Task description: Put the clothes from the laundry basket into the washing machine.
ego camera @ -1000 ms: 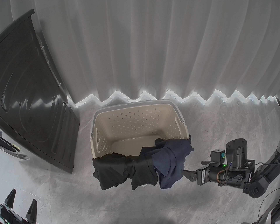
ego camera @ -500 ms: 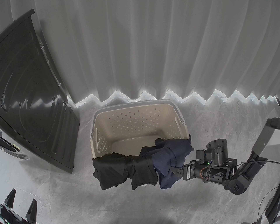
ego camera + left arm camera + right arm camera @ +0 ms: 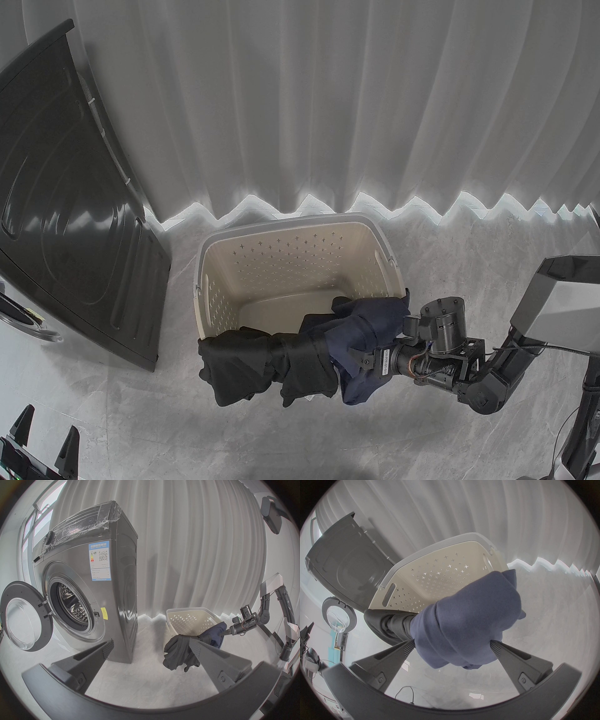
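Nothing appears loaded yet: the navy garment (image 3: 369, 331) and black garment (image 3: 262, 365) drape over the laundry basket's (image 3: 294, 220) near rim; the right gripper (image 3: 452, 644), jaws spread, straddles the navy one; the washing machine (image 3: 93, 583) stands open at left

Head cam high, fwd-down over laundry basket (image 3: 294, 262); L wrist cam low, far off; R wrist cam close; basket in all 3

- A white pleated curtain (image 3: 350, 106) hangs across the back, from ten round to two o'clock.
- Daylight glows under its zigzag hem at twelve o'clock.
- Grey marbled floor (image 3: 156, 425) spreads from three through six to nine o'clock.
- A thin dark cable (image 3: 405, 695) lies looped on the floor.
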Robot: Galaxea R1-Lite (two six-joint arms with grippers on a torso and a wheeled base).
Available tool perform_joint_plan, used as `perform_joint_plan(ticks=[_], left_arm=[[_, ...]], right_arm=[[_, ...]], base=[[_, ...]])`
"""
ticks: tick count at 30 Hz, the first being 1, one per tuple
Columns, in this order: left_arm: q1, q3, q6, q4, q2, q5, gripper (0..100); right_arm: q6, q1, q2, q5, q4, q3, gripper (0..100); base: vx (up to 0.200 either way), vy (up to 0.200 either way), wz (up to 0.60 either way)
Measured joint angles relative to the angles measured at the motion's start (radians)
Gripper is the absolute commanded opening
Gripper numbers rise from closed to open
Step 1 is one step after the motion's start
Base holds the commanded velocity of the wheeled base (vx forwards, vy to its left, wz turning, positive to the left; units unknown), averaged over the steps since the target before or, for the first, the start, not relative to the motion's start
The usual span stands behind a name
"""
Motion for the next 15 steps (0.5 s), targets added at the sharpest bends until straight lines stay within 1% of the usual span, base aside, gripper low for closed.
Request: perform_joint_plan(ticks=[2, 3, 7, 12, 15], left_arm=[[0.0, 0.0, 0.0, 0.0, 0.0, 0.0, 100], [0.0, 0.0, 0.0, 0.0, 0.0, 0.0, 100], [0.0, 0.0, 0.0, 0.0, 0.0, 0.0, 100], [0.0, 0.0, 0.0, 0.0, 0.0, 0.0, 100], [0.0, 0.0, 0.0, 0.0, 0.0, 0.0, 100]], right_arm=[[0.01, 0.0, 0.007, -0.001, 0.0, -0.014, 100], [0.011, -0.001, 0.009, -0.002, 0.0, -0.016, 0], [0.016, 0.0, 0.014, -0.003, 0.001, -0.021, 0], [0.043, 0.016, 0.018, -0.003, 0.001, -0.017, 0], [0.068, 0.027, 0.017, -0.004, 0.001, -0.014, 0]], base=[[0.0, 0.0, 0.0], [0.0, 0.0, 0.0], [0.0, 0.0, 0.0], [0.0, 0.0, 0.0], [0.0, 0.0, 0.0]])
